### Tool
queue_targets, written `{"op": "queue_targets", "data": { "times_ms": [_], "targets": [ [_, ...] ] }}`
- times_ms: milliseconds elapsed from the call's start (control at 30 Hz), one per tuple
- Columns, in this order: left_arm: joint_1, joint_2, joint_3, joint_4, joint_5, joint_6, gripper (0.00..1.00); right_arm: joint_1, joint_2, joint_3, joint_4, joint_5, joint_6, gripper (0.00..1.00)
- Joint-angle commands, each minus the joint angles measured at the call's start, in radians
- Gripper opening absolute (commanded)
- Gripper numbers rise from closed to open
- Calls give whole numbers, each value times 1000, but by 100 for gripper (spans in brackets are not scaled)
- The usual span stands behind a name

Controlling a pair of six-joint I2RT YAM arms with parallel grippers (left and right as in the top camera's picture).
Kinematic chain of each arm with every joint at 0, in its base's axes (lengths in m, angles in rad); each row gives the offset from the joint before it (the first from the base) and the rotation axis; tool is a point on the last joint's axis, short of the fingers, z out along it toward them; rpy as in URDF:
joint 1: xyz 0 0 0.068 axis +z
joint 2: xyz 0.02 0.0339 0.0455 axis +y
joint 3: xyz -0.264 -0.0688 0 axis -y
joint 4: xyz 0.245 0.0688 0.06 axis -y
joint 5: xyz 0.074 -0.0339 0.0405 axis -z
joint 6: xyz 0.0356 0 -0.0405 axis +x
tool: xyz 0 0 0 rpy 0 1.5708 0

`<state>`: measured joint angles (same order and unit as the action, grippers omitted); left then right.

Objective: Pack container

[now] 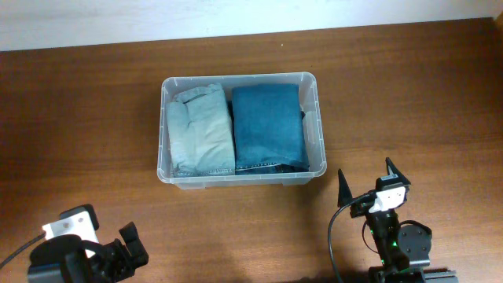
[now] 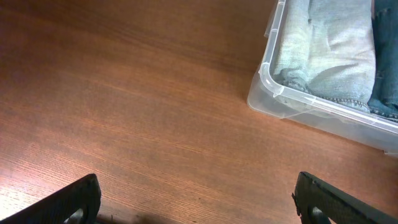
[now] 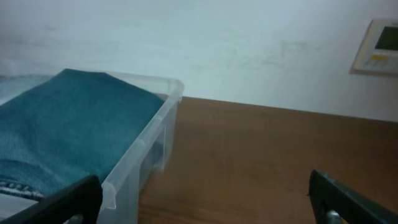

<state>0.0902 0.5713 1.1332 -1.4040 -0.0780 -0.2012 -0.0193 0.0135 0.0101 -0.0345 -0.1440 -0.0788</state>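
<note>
The clear plastic container [image 1: 236, 180] stands near the middle of the wooden desk [image 1: 86, 118], a little toward the far side. Two folded pairs of jeans lie inside it, side by side and touching. The light blue jeans [image 1: 200, 130] fill the left half and the dark blue jeans [image 1: 269, 126] fill the right half. The left gripper [image 2: 199, 208] is over bare desk at the near left, well apart from the container; its fingers are wide apart with nothing between them. The right gripper [image 1: 369, 179] is near the container's front right corner, also spread wide and empty. Behind the desk is a pale wall [image 3: 205, 43].
</note>
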Motion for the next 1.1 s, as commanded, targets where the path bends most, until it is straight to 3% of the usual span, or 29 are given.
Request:
{"op": "queue_targets", "data": {
  "times_ms": [0, 1067],
  "targets": [
    [3, -2, 0, 1, 3, 13, 99, -7, -9, -5, -32, -5, 5, 98],
    [3, -3, -25, 33, -33, 13, 99, -7, -6, -5, -29, -5, 5, 98]
  ]
}}
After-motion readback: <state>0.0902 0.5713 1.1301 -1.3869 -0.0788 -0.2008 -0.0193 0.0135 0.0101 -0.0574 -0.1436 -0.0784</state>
